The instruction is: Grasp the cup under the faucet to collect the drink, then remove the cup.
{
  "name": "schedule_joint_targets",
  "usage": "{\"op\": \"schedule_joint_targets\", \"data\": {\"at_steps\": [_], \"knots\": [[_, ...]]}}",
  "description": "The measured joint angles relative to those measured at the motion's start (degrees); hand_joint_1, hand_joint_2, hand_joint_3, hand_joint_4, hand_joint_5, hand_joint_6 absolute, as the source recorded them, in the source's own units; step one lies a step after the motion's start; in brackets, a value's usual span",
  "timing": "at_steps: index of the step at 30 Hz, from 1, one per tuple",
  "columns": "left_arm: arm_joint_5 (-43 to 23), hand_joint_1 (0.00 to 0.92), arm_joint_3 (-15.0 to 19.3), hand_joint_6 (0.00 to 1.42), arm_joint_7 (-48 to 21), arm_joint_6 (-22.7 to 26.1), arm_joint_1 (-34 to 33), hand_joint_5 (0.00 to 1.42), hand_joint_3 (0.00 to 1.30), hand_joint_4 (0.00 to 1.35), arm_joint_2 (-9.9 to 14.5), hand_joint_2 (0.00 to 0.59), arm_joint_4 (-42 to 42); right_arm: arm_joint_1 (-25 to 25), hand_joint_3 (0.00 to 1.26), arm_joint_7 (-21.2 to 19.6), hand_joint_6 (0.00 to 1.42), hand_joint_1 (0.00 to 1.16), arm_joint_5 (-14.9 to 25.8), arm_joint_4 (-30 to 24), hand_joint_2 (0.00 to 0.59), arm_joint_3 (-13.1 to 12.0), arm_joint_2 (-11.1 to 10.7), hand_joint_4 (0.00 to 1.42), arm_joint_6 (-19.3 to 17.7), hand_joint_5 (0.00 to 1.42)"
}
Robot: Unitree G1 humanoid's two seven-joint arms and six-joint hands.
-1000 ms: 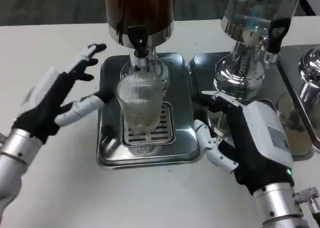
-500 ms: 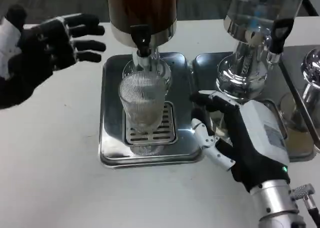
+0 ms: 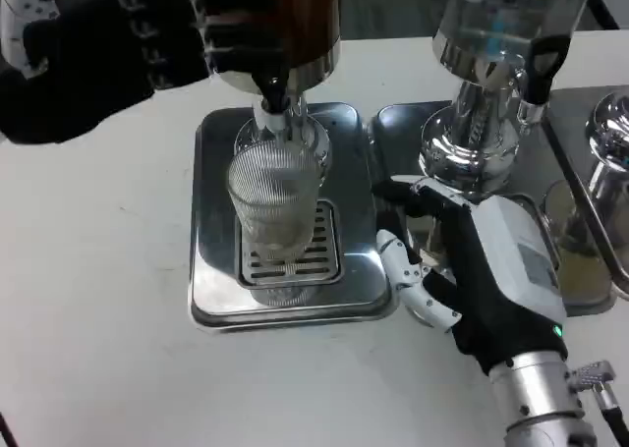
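Observation:
A clear ribbed cup [image 3: 274, 209] stands upright on the drip grate of a steel tray [image 3: 218, 290], directly below the black faucet [image 3: 272, 90] of the brown drink dispenser [image 3: 280, 20]. My left hand [image 3: 108, 49] is raised at the upper left, its fingers reaching toward the dispenser body just above the faucet. My right hand [image 3: 472, 270] is held open above the table to the right of the tray, fingers spread, a short gap from the cup. No liquid is visibly flowing.
A second dispenser with a chrome base [image 3: 482, 123] stands on its own tray [image 3: 393, 123] at the back right, just behind my right hand. More chrome fittings [image 3: 604, 133] line the right edge. Bare white table [image 3: 98, 319] lies to the left and front.
My left hand has risen further above the table and turned toward the dispenser near the faucet. The right hand and cup have stayed put.

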Motion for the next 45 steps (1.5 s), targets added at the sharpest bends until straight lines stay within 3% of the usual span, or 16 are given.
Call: {"op": "schedule_joint_targets", "data": {"at_steps": [20,35,45], "knots": [[5.79,0.0,2.05,0.14,4.37,-1.3,-4.59,0.19,0.27,0.14,-5.38,0.075,5.47,0.72,0.38,-0.21,0.25,0.26,0.14,0.01,0.452,0.42,1.17,0.36,0.01,0.36],[12.45,0.0,-0.16,0.13,5.5,-6.65,-5.29,0.19,0.28,0.15,-7.52,0.07,9.98,1.78,0.38,-0.19,0.25,0.26,0.14,-0.45,0.452,0.23,1.37,0.36,0.07,0.36],[14.67,0.0,-1.61,0.12,4.86,-13.62,-4.44,0.22,0.32,0.19,-7.51,0.07,8.14,2.07,0.38,0.04,0.25,0.26,0.67,-0.72,0.452,-0.06,1.38,0.36,0.33,0.36]]}}
